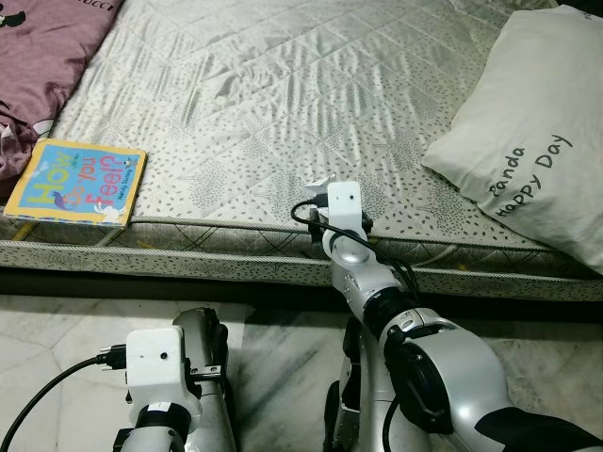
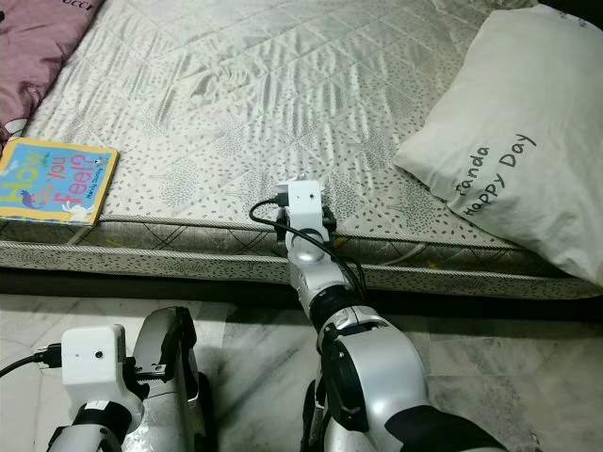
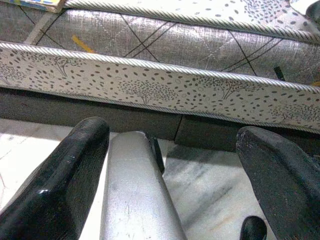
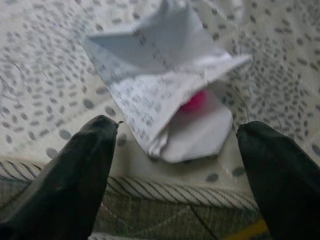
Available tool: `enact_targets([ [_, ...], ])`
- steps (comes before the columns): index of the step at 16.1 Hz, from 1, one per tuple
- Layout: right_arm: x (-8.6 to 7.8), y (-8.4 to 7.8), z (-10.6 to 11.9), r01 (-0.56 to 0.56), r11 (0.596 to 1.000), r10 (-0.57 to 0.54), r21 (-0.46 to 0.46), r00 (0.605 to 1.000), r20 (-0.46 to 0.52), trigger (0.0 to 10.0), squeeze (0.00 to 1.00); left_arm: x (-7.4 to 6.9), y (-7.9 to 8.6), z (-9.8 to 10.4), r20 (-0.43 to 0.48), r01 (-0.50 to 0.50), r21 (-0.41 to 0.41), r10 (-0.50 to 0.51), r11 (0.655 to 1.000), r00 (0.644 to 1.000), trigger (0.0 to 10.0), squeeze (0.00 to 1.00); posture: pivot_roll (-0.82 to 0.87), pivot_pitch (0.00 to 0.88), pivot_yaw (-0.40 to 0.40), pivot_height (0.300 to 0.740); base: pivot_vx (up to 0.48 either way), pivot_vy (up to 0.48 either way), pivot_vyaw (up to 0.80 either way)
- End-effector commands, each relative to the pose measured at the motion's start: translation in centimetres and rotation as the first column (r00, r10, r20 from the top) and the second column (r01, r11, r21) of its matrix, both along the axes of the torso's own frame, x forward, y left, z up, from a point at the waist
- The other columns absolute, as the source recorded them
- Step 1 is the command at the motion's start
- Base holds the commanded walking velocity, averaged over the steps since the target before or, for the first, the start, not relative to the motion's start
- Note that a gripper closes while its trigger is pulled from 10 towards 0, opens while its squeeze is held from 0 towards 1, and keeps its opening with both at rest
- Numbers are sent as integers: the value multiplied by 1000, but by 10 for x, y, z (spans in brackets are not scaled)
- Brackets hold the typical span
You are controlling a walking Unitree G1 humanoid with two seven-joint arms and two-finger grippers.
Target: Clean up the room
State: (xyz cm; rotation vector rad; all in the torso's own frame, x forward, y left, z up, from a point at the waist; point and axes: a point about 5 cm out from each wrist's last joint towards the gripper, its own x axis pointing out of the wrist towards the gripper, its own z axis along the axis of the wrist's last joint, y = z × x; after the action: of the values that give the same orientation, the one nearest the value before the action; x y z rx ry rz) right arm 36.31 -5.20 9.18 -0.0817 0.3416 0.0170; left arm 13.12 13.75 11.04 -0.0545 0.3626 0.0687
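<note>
A crumpled white paper point(image 4: 160, 90) with something pink inside it lies on the grey patterned mattress point(image 1: 283, 85), close to its front edge. My right gripper point(image 4: 177, 127) is open, one black finger point(image 4: 85, 165) on each side of the paper and just short of it. In the head views the right arm point(image 1: 353, 259) reaches to the mattress edge, and a corner of the paper point(image 1: 318, 183) shows beyond the wrist. My left gripper point(image 3: 172, 131) hangs open high over the floor, facing the mattress side, with nothing held.
A colourful children's book point(image 1: 77, 182) lies at the mattress's front left corner. A white pillow point(image 1: 528, 132) with printed words sits at the right. A maroon blanket point(image 1: 42, 47) covers the far left. Marble floor point(image 1: 57, 330) lies under me.
</note>
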Motion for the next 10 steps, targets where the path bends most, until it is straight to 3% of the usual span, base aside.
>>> enact_targets([
  [1, -1, 16, 5, -18, 1000, 18, 26, 1000, -5, 0, 0, -3, 1, 2, -7, -14, 3, 14, 1000, 1000, 10000, 0, 210, 251, -82, 545, 0, 0, 0],
  [10, -4, 27, 5, -51, 997, 52, 52, 998, -21, 0, 0, -4, 2, 1, -18, -41, -7, 41, 999, 999, 10000, 0, 213, 256, -90, 545, 0, 0, 0],
])
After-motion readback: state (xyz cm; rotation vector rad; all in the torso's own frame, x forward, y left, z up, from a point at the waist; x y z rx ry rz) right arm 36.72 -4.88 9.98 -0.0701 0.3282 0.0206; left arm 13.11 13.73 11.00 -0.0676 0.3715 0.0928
